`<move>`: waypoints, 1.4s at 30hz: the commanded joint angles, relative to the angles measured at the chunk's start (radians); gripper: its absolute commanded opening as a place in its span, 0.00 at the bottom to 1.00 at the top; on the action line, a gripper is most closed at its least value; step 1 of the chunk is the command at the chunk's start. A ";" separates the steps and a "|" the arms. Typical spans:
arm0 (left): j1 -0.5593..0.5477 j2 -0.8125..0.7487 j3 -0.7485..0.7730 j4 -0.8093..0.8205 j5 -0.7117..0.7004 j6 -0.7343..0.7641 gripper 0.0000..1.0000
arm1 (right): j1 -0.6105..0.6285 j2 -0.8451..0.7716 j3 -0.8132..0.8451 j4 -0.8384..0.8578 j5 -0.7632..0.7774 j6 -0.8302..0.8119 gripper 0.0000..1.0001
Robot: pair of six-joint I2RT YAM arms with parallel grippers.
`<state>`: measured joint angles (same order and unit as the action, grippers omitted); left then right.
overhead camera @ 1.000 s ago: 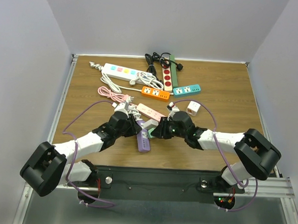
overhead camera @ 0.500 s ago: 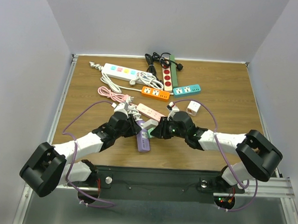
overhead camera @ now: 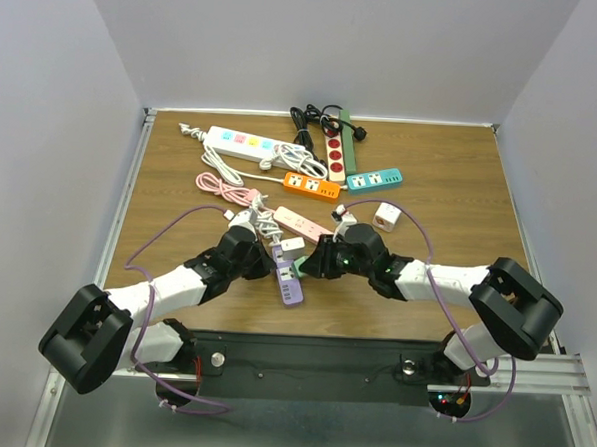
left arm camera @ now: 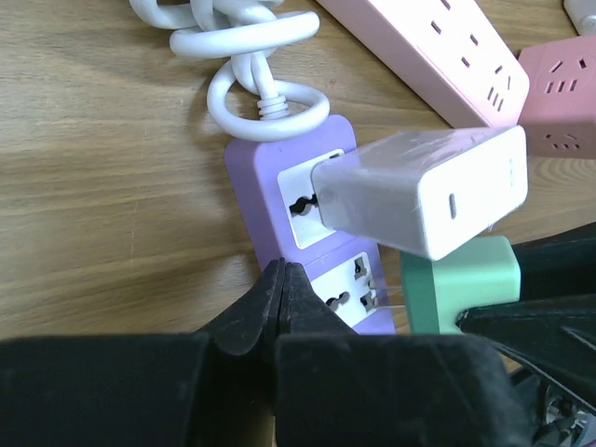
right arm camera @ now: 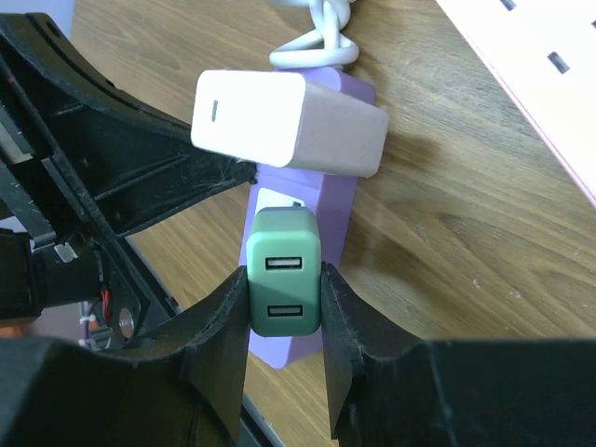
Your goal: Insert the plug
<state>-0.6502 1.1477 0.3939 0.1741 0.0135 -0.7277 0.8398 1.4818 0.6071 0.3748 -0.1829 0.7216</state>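
Observation:
A purple power strip [overhead camera: 291, 285] lies on the table between both arms, with a white adapter [overhead camera: 291, 248] plugged into its far socket. My right gripper [overhead camera: 313, 264] is shut on a green USB plug [right arm camera: 284, 277] and holds it over the strip's near socket [left arm camera: 358, 284]. In the left wrist view the green plug [left arm camera: 460, 291] has its metal prongs at that socket's holes. My left gripper [left arm camera: 282, 269] is shut and empty, its tips pressed against the strip's [left arm camera: 265, 200] left edge. The strip [right arm camera: 303, 345] shows under the plug in the right wrist view.
A pink strip [overhead camera: 301, 222] lies just behind the purple one. Farther back are a white strip [overhead camera: 238, 142], an orange strip [overhead camera: 311, 186], a teal strip [overhead camera: 374, 178], a red-and-green strip [overhead camera: 334, 150] and black cable [overhead camera: 309, 119]. A white cube adapter [overhead camera: 386, 216] sits to the right.
My right gripper has kept the green plug over the purple strip. The white adapter now shows clear of the arms. The strip has shifted slightly.

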 commanded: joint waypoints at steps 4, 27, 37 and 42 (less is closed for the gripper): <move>-0.011 -0.006 -0.035 -0.076 0.019 0.013 0.04 | 0.033 0.009 0.042 0.021 0.046 -0.034 0.00; -0.009 0.012 -0.033 -0.058 0.023 0.025 0.01 | 0.131 0.037 0.186 -0.247 0.292 -0.152 0.00; -0.009 0.023 -0.030 -0.050 0.025 0.031 0.01 | 0.200 0.086 0.266 -0.350 0.398 -0.180 0.00; -0.009 0.018 -0.036 -0.050 0.023 0.030 0.01 | 0.239 0.130 0.324 -0.415 0.464 -0.195 0.00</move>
<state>-0.6506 1.1442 0.3862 0.1867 0.0223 -0.7193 1.0435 1.5517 0.8883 -0.0051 0.2127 0.5453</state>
